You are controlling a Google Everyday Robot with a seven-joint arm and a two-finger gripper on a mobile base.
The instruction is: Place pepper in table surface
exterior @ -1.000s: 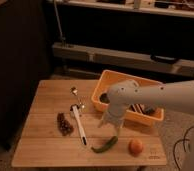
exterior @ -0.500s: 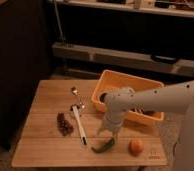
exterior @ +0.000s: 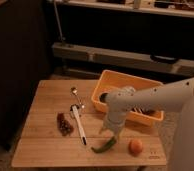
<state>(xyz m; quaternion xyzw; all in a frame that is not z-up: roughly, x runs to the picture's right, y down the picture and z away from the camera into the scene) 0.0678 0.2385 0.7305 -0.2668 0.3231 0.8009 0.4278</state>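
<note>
The green pepper (exterior: 104, 146) is seen lying on the wooden desk (exterior: 42, 150) near its front edge, beside an orange fruit (exterior: 135, 146). The hand (exterior: 109, 133) is held just above it; its grip is partly open. The grasp is judged still to come, the hand being on its way down to the pepper.

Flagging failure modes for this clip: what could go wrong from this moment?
The gripper sits right over the pepper; reaching down could push it along. The pepper lies near the front edge of the table surface, so a nudge might tip it off. The orange fruit beside it could be knocked rolling.
</note>
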